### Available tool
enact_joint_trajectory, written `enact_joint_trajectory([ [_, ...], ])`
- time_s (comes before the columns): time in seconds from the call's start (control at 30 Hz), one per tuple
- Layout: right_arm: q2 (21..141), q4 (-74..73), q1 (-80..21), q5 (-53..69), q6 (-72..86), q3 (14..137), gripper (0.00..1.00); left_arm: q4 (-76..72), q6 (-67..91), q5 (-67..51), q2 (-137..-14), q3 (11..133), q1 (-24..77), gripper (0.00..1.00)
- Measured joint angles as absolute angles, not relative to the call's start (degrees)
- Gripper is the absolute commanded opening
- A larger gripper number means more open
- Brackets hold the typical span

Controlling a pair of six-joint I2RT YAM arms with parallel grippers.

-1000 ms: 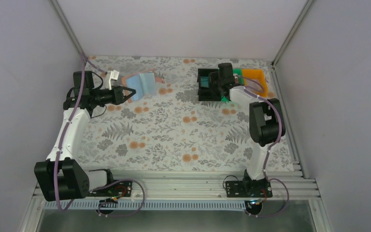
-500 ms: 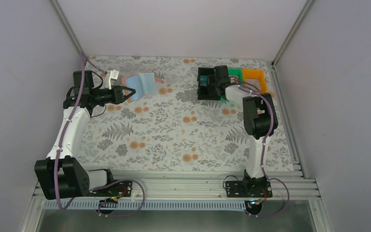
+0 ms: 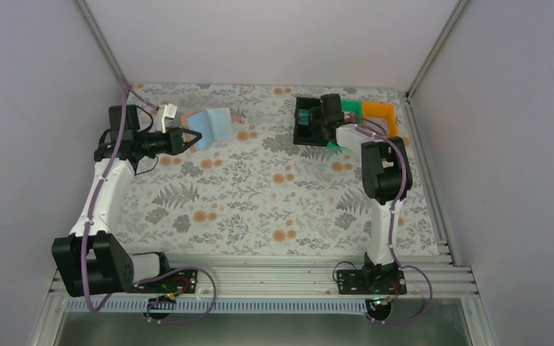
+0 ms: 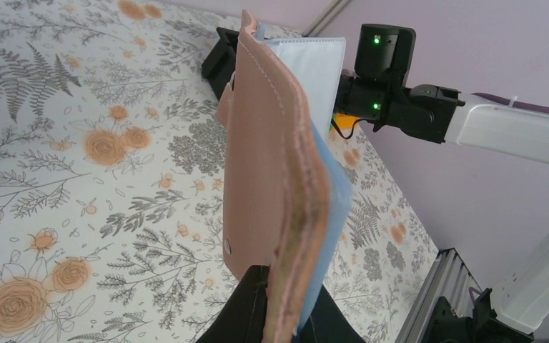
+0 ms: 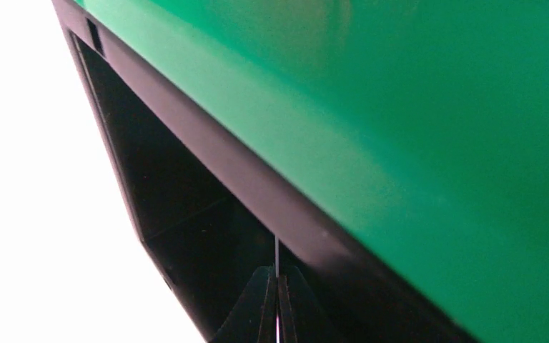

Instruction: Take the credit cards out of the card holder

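The card holder (image 4: 279, 179) is salmon-tan outside and light blue inside. It stands half open off the table, with my left gripper (image 4: 286, 307) shut on its lower edge. From above, the card holder (image 3: 213, 124) is at the back left, just right of my left gripper (image 3: 187, 139). My right gripper (image 5: 277, 282) is shut on a thin credit card (image 5: 277, 250) seen edge-on above the black bin (image 5: 186, 214). In the top view the card (image 3: 304, 117) shows teal at my right gripper (image 3: 311, 121).
The black bin (image 3: 309, 135), a green bin (image 3: 348, 110) and an orange bin (image 3: 381, 115) stand in a row at the back right. The green bin's wall (image 5: 400, 107) fills much of the right wrist view. A floral cloth (image 3: 260, 194) covers the table.
The right arm's elbow has swung left and up, and its gripper has shifted slightly left over the black bin with the card. The left arm and card holder have stayed put.
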State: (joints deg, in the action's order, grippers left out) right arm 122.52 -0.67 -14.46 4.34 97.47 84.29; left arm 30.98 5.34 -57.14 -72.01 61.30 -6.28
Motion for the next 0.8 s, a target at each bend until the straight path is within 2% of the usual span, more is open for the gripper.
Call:
enact_joint_trajectory([
  [0.8, 127.0, -6.3, -14.3, 2.7, 97.5, 94.6, 0.04, 31.0, 5.1, -57.2, -72.0, 61.3, -6.7, 0.03],
])
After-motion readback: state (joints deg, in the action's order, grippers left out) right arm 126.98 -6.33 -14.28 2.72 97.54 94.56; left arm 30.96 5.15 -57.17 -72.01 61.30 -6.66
